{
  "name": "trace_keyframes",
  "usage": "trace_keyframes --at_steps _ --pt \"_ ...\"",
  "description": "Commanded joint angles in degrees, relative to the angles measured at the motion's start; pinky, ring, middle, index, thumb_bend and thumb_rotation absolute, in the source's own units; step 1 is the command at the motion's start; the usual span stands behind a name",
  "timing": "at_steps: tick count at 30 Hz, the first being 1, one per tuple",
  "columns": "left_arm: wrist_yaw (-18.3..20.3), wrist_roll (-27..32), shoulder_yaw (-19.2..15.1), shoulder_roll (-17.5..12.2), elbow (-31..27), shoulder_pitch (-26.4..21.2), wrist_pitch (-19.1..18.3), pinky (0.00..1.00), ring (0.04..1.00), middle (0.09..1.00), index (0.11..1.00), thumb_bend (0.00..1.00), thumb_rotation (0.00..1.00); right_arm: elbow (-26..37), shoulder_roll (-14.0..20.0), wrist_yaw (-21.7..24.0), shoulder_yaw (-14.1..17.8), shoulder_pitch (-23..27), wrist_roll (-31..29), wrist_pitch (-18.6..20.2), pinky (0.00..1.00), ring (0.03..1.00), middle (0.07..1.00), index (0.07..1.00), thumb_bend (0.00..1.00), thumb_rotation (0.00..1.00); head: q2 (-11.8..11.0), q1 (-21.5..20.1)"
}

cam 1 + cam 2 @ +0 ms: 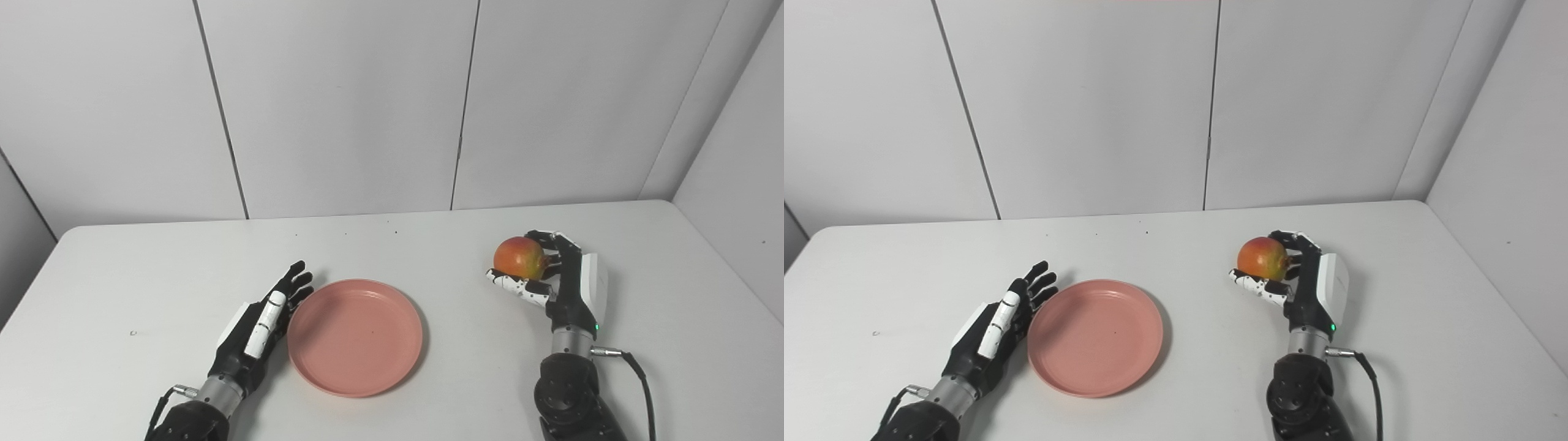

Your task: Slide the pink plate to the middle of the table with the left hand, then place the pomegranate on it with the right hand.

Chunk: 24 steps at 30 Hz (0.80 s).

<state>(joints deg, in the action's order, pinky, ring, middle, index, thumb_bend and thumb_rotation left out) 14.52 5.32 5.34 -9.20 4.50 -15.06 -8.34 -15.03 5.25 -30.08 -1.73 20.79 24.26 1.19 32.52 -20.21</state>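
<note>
Pomegranate enclosed by right hand fingers, off plate.

Both forearms cut off at bottom edge; pomegranate underside hidden by right hand; tabletop corners cropped.

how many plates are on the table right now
1. The pink plate lies empty near the table's middle, beside the open left hand. No other plate looks hidden.

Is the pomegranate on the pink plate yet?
No, the pomegranate is held in the right robot hand off to the side of the pink plate, which holds nothing.
</note>
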Motion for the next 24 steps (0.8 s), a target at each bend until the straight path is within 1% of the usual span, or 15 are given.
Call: trace_keyframes --at_steps 1,9,13,19,24 --pt "0.44 -0.67 0.35 -0.52 -1.26 -0.71 -0.53 0.93 0.943 0.958 0.963 0.55 1.0 2.58 -0.11 -0.13 -0.27 1.29 0.89 -3.73 0.34 0.401 0.492 0.531 0.51 0.0 0.08 0.05" --pt "0.19 -0.57 0.2 -0.28 -2.21 -0.64 -2.32 0.94 0.951 0.966 0.971 0.55 1.0 3.17 -0.9 0.5 -1.38 1.07 1.11 -4.23 0.28 0.372 0.476 0.548 0.51 0.0 0.17 0.1" --pt "0.27 -0.43 0.11 -0.23 -2.18 -0.6 -2.11 0.93 0.948 0.964 0.969 0.54 1.0 3.57 -1.18 0.66 -1.93 1.05 1.67 -4.06 0.31 0.382 0.473 0.55 0.51 0.0 0.37 0.07" --pt "0.32 -0.84 0.39 -0.39 -2.32 -0.61 -2.01 0.93 0.943 0.961 0.966 0.54 1.0 3.26 -1.79 0.47 -2.75 1.03 2.14 -5.21 0.36 0.401 0.485 0.539 0.51 0.0 0.59 0.08" --pt "0.41 -0.65 0.23 -0.27 -2.3 -0.67 -2.23 0.94 0.944 0.96 0.965 0.54 1.0 3.15 -2.24 0.63 -3.66 0.98 3.23 -5.3 0.34 0.397 0.483 0.539 0.51 0.0 0.74 0.13"
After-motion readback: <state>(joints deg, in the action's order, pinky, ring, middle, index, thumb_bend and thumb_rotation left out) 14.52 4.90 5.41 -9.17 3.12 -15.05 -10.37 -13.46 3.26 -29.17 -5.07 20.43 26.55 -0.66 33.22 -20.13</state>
